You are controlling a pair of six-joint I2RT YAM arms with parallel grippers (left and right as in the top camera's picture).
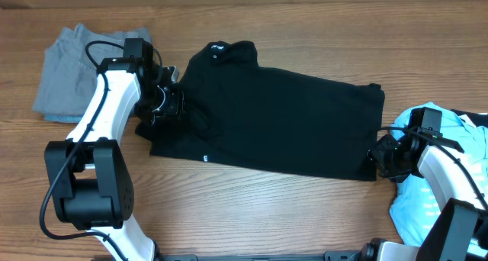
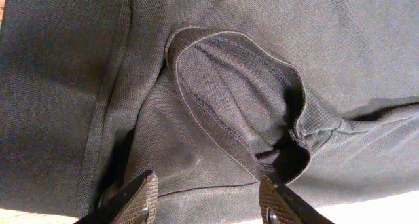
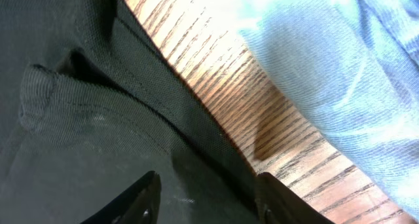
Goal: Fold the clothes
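Note:
The clothes lie on the wooden table. A large black shirt [image 1: 274,120] is spread across the middle, its collar at the upper left. My left gripper [image 1: 164,101] hovers at the shirt's left end over a sleeve opening [image 2: 242,93]; its jaws stand open [image 2: 206,201] with the opening's raised edge close by them. My right gripper [image 1: 379,156] is at the shirt's lower right corner. It is open [image 3: 208,201] above the black hem [image 3: 163,99], holding nothing.
A folded grey garment [image 1: 72,74] lies at the upper left beside the left arm. A crumpled light-blue tee [image 1: 435,177] lies at the right edge under the right arm, also seen in the right wrist view [image 3: 340,73]. A strip of bare wood separates it from the shirt.

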